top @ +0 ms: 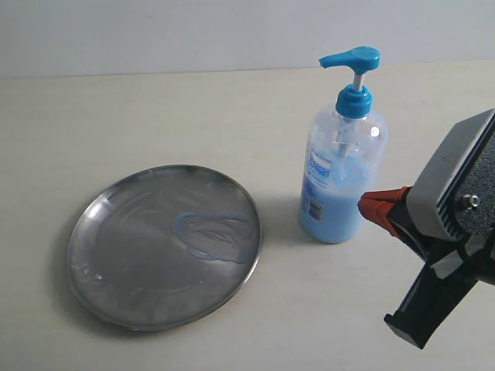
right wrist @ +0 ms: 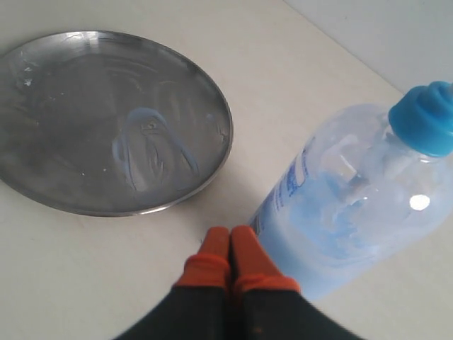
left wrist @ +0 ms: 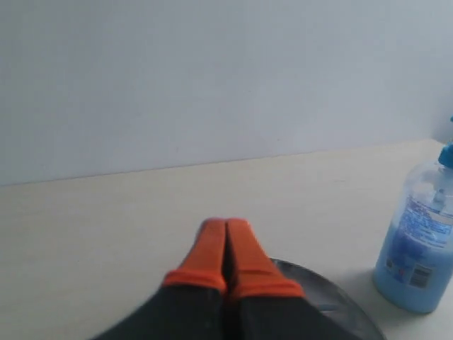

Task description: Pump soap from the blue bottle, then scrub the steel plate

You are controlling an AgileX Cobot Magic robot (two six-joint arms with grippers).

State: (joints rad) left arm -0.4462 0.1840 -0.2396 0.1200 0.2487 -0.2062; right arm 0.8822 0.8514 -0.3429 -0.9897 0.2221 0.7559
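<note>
Steel plate (top: 128, 255): wide, round, shallow, dull grey, raised rim, smudged and streaked face. Lies flat on the table (top: 232, 116), toward its near left part in the exterior view.

Soap (top: 213, 234): light blue glossy gel, smeared as a thin looping film with a thicker outline. Sits on the plate's half nearest the bottle.

Blue bottle (top: 340, 178): clear plastic, bright blue pump head and collar, blue-and-white label. Roughly half full of light blue liquid, with residue on the inner wall. Stands upright just beside the plate, apart from its rim, closer to the table's far edge.
</note>
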